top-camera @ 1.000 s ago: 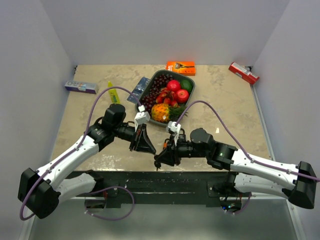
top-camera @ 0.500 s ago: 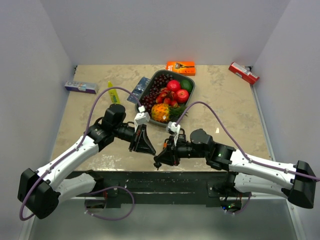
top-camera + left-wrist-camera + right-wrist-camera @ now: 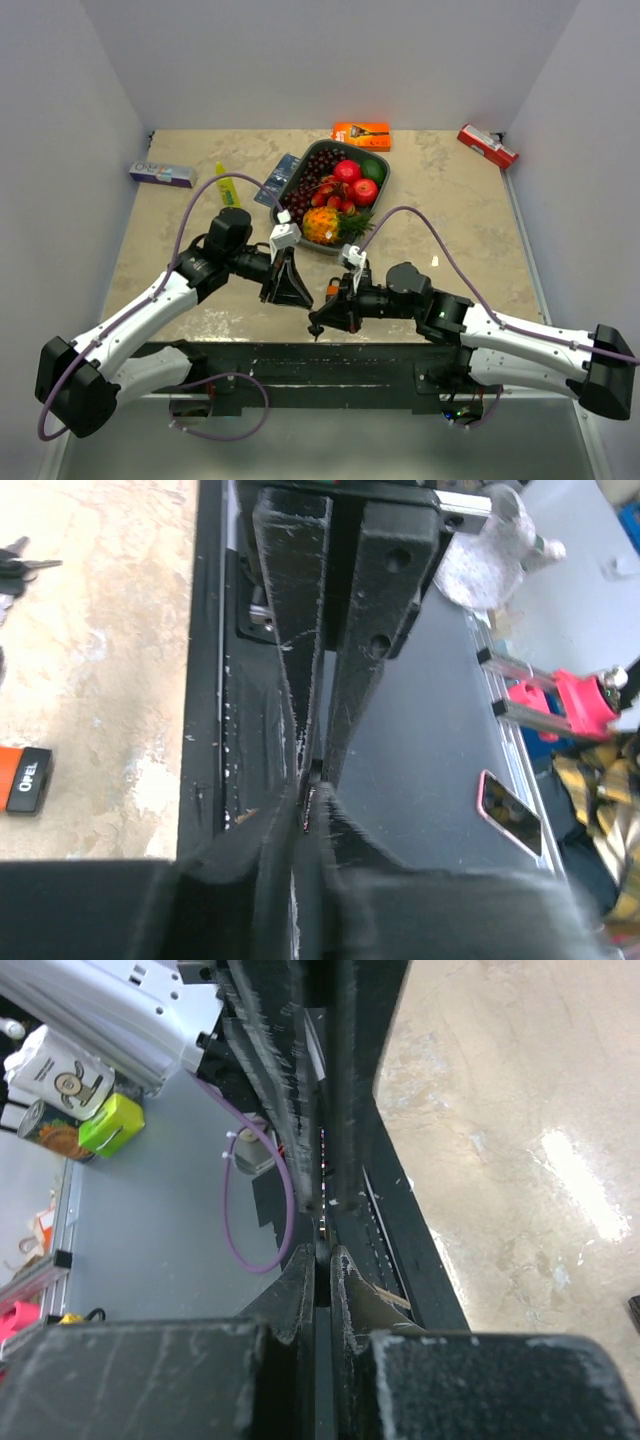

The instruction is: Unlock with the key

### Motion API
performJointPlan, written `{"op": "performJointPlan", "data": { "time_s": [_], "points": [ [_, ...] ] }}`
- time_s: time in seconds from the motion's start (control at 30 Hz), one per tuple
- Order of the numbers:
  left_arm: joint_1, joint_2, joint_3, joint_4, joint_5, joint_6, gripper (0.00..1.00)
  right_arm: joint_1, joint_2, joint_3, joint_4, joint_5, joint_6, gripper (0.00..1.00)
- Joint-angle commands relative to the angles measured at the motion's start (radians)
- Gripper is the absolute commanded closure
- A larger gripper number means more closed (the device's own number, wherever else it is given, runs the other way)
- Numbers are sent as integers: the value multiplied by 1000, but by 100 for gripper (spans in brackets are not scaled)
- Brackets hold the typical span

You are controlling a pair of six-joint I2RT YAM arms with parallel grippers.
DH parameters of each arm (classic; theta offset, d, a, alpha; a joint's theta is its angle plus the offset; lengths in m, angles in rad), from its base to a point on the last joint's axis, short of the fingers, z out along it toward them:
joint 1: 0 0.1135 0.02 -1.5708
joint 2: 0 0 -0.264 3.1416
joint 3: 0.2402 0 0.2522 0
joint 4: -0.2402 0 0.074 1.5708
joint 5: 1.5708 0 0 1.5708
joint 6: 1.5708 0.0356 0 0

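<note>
My two grippers meet tip to tip above the table's front edge. My left gripper is opening around a thin dark piece seen edge-on, which I take for the lock. My right gripper is shut on a thin flat piece, apparently the key, and a small dark bit hangs below it. In the left wrist view my left gripper faces the right gripper's long black fingers. In the right wrist view my right gripper faces the left gripper's fingers.
A bunch of keys and an orange-and-black fob lie on the table near the front edge. A dark tray of fruit stands mid-table behind the grippers. An orange box, a red box, a blue-white box and a yellow bottle lie further back.
The right arm has eased slightly to the right and down. The right gripper has closed and the left has begun to open; they stay tip to tip. The left arm has hardly moved.
</note>
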Motion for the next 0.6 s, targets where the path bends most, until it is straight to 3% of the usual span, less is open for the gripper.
{"op": "performJointPlan", "data": {
  "time_s": [0.0,0.07,0.17,0.2,0.33,0.47,0.57],
  "points": [
    [-4,-15,46,57,-108,-7,56,1,-36,-30,95,58,44,100],
    [-3,-21,40,99,-172,-19,31,-1,-45,-41,107,96,65,100],
    [-3,-50,31,152,-337,-47,6,-10,-64,-59,109,150,82,100],
    [-3,-68,17,168,-459,-73,1,-17,-68,-67,107,162,84,100],
    [-1,-93,-52,252,-661,-154,1,-118,-93,-91,81,182,96,100],
    [-1,-55,-101,298,-760,-245,2,-334,-133,-116,57,145,98,100],
    [-10,8,-98,274,-792,-295,13,-428,-156,-96,0,191,70,100]
  ]
}}
